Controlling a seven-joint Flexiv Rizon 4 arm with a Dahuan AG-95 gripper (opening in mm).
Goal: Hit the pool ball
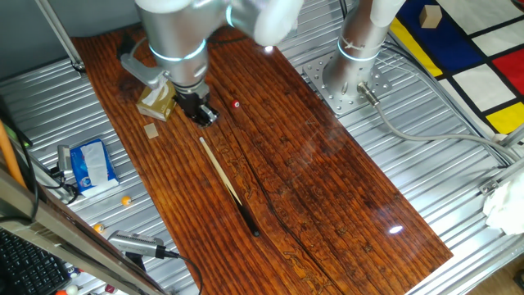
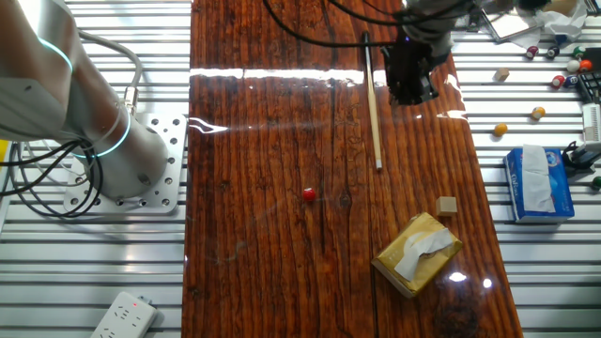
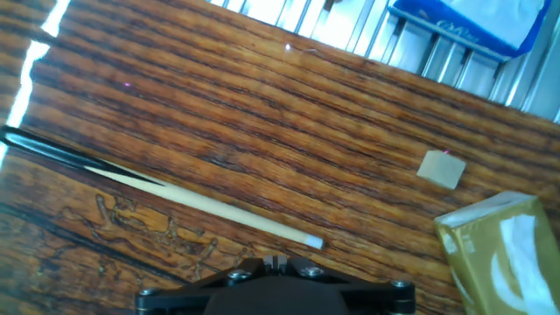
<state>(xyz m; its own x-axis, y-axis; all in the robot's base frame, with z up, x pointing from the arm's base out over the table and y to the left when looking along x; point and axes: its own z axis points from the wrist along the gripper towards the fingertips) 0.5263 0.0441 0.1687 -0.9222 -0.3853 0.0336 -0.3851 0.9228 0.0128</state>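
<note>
One cue stick [image 1: 228,187] lies flat on the wooden counter [image 1: 327,188], and it serves as the landmark: its dark butt points toward the near end of the counter in one fixed view, and its pale tip ends just short of the tool [image 1: 202,113]. Beyond that tip, on the side away from the ball, a small tan block [image 1: 151,131] sits on the wood, and next to it a tan tissue box [image 1: 156,101] with white paper showing from its slot. Off the counter on the ribbed metal, farther out on that same side of the cue, a blue tissue pack [image 1: 92,164] lies flat, with small coloured balls [image 2: 500,129] scattered near it. The pool ball [image 1: 237,104], tiny and red, rests alone on the wood on the opposite side of the cue, a short way past the tip and apart from it; nothing stands between it and the tip. The arm bends down over the far end of the cue, its silver wrist above the tissue box, with the black tool hanging close over the counter just past the tip. From the hand view the cue tip [image 3: 313,241] lies right before the tool's body, untouched; whether the fingers are spread or pressed together I cannot tell.
</note>
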